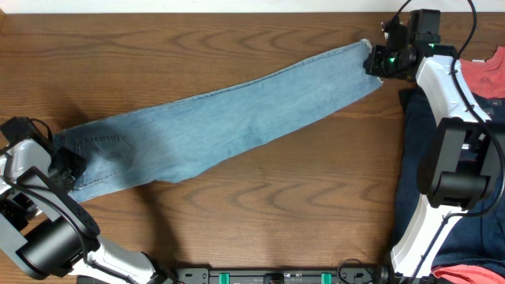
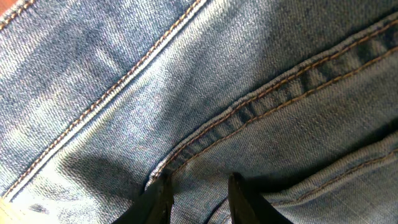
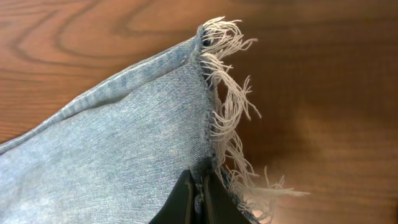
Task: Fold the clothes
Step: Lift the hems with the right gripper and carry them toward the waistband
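Note:
The light blue jeans (image 1: 229,126) lie stretched in one long strip, slanting across the wooden table from lower left to upper right. My left gripper (image 1: 67,170) is at the waist end. In the left wrist view its fingers (image 2: 198,186) rest apart on the denim beside a stitched pocket seam (image 2: 261,102). My right gripper (image 1: 377,63) is at the hem end. In the right wrist view its fingers (image 3: 199,186) are shut on the frayed hem (image 3: 221,106), with white threads hanging loose.
A pile of other clothes lies at the right edge: a dark blue garment (image 1: 414,189) and red cloth (image 1: 483,75). The right arm's white base (image 1: 442,170) stands over it. The wooden table (image 1: 300,205) lies under the jeans.

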You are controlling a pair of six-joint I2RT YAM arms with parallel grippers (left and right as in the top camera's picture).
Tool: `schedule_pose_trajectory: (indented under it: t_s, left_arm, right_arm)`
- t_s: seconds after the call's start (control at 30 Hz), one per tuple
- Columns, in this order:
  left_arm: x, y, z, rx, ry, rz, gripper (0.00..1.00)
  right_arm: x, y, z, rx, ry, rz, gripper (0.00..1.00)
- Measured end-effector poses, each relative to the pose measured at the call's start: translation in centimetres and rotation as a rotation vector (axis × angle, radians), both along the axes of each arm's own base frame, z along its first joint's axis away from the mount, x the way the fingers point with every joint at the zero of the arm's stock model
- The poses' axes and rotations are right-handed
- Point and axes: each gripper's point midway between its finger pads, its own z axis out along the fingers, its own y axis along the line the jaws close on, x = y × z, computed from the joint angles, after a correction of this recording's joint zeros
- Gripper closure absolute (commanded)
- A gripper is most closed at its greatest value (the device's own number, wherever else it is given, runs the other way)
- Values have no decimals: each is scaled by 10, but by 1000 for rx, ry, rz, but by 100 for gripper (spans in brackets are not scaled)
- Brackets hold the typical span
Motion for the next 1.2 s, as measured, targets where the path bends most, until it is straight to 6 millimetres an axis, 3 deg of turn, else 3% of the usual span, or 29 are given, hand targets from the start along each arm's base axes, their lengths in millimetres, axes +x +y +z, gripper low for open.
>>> schedule_pose_trajectory:
  t_s: [0.17, 0.23, 0.27, 0.37, 0.53, 0.57, 0.6, 0.63, 0.73, 0.83, 1.07, 1.13, 1.2]
  left_arm:
    - [0, 0, 0, -1, 0, 0, 68]
    - [0, 0, 0, -1, 0, 0, 68]
    - [0, 0, 0, 0, 0, 0, 68]
    - [0, 0, 0, -1, 0, 0, 68]
    - [0, 0, 0, -1, 0, 0, 68]
    - [0, 0, 0, -1, 0, 0, 68]
    - [0, 0, 0, -1, 0, 0, 68]
    - [0, 0, 0, -1, 0, 0, 68]
    - [2, -2, 0, -12, -11, -2, 67]
    - [7, -7, 0, -43, -40, -18, 63]
    - [26, -32, 6, -182, -147, -136, 58]
    - [29, -38, 14, -216, -166, -160, 54]
    - [32, -43, 26, -233, -185, -180, 54]
  right_arm:
    - [-1, -2, -2, -8, 10, -10, 98]
    - [-2, -2, -2, -5, 13, -15, 79]
    - [-1, -3, -2, -11, 14, -21, 78]
    - [-1, -6, -2, -30, 10, -23, 99]
    - [0, -4, -3, -44, 10, -30, 98]
    - [1, -3, -3, -48, 7, -28, 93]
    - [2, -3, -3, -53, 5, -29, 79]
    - [3, -3, -3, -59, 3, -37, 75]
    - [7, -9, -5, -109, -11, -48, 46]
    - [9, -16, -14, -145, 0, -75, 32]
    - [-1, -26, -81, -203, 125, -61, 18]
    - [3, -23, -77, -189, 112, -51, 17]
    - [2, -21, -80, -180, 115, -34, 23]
